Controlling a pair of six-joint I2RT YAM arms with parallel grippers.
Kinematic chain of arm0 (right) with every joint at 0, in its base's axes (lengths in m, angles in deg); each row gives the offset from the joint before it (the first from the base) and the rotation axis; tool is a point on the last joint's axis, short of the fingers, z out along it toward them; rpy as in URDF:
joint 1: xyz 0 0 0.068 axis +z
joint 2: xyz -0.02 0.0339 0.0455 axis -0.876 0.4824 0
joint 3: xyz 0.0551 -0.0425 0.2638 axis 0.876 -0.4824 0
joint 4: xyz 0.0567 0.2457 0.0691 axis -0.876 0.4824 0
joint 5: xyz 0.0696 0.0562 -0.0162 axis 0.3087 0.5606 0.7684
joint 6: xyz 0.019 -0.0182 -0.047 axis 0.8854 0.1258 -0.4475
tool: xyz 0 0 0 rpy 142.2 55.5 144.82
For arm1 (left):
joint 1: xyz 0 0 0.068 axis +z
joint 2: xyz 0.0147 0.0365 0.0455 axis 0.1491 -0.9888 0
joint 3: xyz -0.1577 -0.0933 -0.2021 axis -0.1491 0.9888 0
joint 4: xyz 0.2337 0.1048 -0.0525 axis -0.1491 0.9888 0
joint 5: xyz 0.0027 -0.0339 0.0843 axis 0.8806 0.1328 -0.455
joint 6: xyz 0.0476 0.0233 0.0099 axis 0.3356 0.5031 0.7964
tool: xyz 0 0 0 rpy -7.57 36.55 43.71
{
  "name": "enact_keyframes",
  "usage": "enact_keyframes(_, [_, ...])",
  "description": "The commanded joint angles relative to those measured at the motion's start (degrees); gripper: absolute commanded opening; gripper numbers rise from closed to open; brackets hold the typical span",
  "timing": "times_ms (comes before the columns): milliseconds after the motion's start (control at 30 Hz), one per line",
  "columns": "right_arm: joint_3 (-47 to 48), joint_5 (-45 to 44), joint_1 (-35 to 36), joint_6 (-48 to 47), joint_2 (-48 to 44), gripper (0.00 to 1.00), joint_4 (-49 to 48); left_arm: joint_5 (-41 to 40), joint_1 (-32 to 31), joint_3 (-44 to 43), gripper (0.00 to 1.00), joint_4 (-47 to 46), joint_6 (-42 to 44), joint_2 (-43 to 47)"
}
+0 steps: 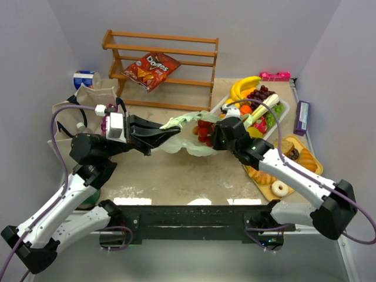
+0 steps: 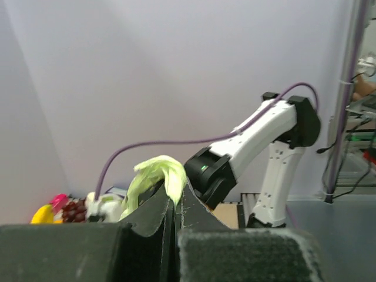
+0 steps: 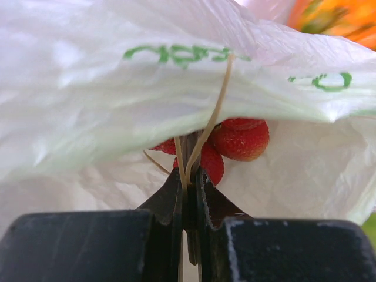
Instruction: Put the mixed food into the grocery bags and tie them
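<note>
The pale green plastic grocery bag (image 1: pixel 188 144) hangs over mid-table with red strawberries (image 1: pixel 203 130) inside it. Its twisted top (image 2: pixel 157 174) is stretched out to the left, and my left gripper (image 1: pixel 172 125) (image 2: pixel 175 197) is shut on it. My right gripper (image 1: pixel 214 140) (image 3: pixel 189 176) is at the bag's right side, shut on the thin tan stems of the strawberries. Strawberries (image 3: pixel 241 138) show just beyond its fingertips. The beige tote (image 1: pixel 76 108) stands at the far left behind my left arm.
A wooden shelf (image 1: pixel 164 41) at the back holds a red Doritos packet (image 1: pixel 150 69). A white tray (image 1: pixel 285 109) of fruit with bananas (image 1: pixel 244 87) sits at the right, and an orange tray (image 1: pixel 311 157) of baked goods lies nearer. A purple box (image 1: pixel 302 116) lies along the right edge.
</note>
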Motion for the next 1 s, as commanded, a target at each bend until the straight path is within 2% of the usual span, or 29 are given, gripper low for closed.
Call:
enact_keyframes(0, [6.29, -9.97, 0.01, -4.64, -5.25, 0.1, 9.01, -8.02, 0.47, 4.59, 0.0, 3.96, 5.32, 1.51])
enact_keyframes(33, [7.77, -9.36, -0.07, -5.25, -5.26, 0.14, 9.81, -8.73, 0.38, 6.26, 0.0, 4.14, 4.8, 1.69])
enact_keyframes(167, [11.21, -5.5, 0.01, -6.66, -3.42, 0.21, 13.59, -12.34, 0.38, 10.05, 0.0, 6.42, 4.0, 2.39])
enact_keyframes(300, [10.95, 0.91, -0.07, -7.45, -1.83, 0.28, 10.88, -12.78, 0.47, 11.81, 0.0, 7.21, 4.26, 3.01])
enact_keyframes(367, [10.78, 3.47, -0.07, -7.72, -0.78, 0.35, 8.85, -13.05, 0.56, 11.63, 0.0, 7.83, 4.88, 3.01])
enact_keyframes(500, [12.27, 6.37, -0.07, -8.25, 1.07, 0.69, 8.32, -13.48, 0.65, 11.37, 0.0, 8.36, 5.41, 3.1])
enact_keyframes(600, [13.58, 7.43, -0.07, -9.12, 0.11, 0.8, 8.14, -14.97, 1.0, 11.11, 0.0, 8.97, 5.58, 3.53])
enact_keyframes(733, [16.22, 8.31, 0.01, -10.44, -3.4, 0.84, 8.49, -21.82, 1.09, 9.01, 0.0, 13.44, 9.69, 4.15])
enact_keyframes(833, [19.46, 4.72, -0.34, -11.58, -6.3, 0.88, 10.77, -27.1, 1.09, 8.82, 0.0, 16.88, 12.78, 4.94])
enact_keyframes(900, [21.49, 3.83, -1.73, -12.9, -7.62, 0.96, 11.48, -30.6, 1.09, 9.78, 0.0, 17.76, 13.84, 5.99])
enact_keyframes(967, [22.64, 4.18, -3.75, -13.87, -7.72, 0.99, 11.66, -32.11, 1.09, 10.66, 0.0, 18.03, 14.54, 7.05])
